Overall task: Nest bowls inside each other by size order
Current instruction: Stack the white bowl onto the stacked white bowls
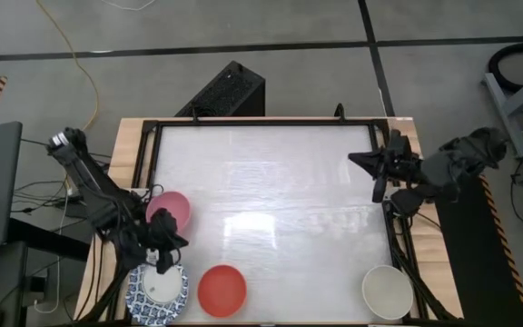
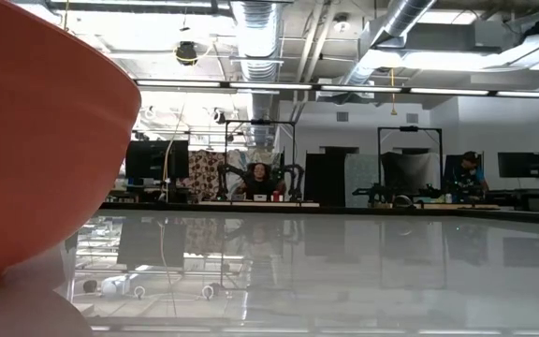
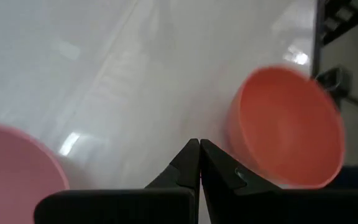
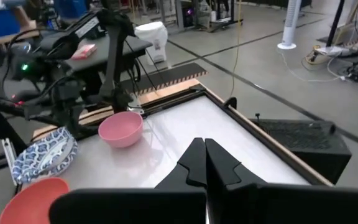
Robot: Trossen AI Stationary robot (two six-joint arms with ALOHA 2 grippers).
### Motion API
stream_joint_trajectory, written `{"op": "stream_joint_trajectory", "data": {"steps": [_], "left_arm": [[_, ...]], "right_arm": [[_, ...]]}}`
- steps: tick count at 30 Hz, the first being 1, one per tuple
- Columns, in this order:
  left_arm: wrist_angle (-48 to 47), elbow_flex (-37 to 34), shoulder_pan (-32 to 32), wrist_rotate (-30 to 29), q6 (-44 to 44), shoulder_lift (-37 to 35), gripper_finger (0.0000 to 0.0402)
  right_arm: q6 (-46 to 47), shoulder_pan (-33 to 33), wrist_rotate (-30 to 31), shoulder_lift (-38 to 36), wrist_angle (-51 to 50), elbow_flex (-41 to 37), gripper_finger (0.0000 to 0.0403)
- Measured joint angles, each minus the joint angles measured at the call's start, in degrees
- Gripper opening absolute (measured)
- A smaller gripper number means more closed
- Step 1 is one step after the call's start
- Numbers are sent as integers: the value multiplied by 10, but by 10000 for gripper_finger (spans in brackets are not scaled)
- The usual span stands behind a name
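Hovering between pink bowl point(image 1: 170, 210) and blue-patterned bowl point(image 1: 157, 292), left tool point(image 1: 163, 255) is pressed together.

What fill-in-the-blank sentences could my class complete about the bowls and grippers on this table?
1. The bowl between the blue-and-white stack and the cream-white bowl is coloured ____.
2. The left gripper hovers over the ____ stack.
3. The pink bowl lies on the table's ____ side.
4. The right gripper has its fingers ____.

Missing words: red; blue-and-white; left; shut.
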Motion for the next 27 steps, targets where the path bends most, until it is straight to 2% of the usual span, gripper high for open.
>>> {"op": "stream_joint_trajectory", "data": {"steps": [6, 20, 27], "left_arm": [[1, 0, -34, 4, -41, 58, 0], [2, 0, -83, 4, -135, 148, 0], [1, 0, -89, 31, -177, 180, 0]], "right_arm": [[26, 9, 16, -16, 34, -45, 8], [26, 9, 16, -14, 47, -47, 10], [26, 9, 15, -14, 48, -47, 10]]}}
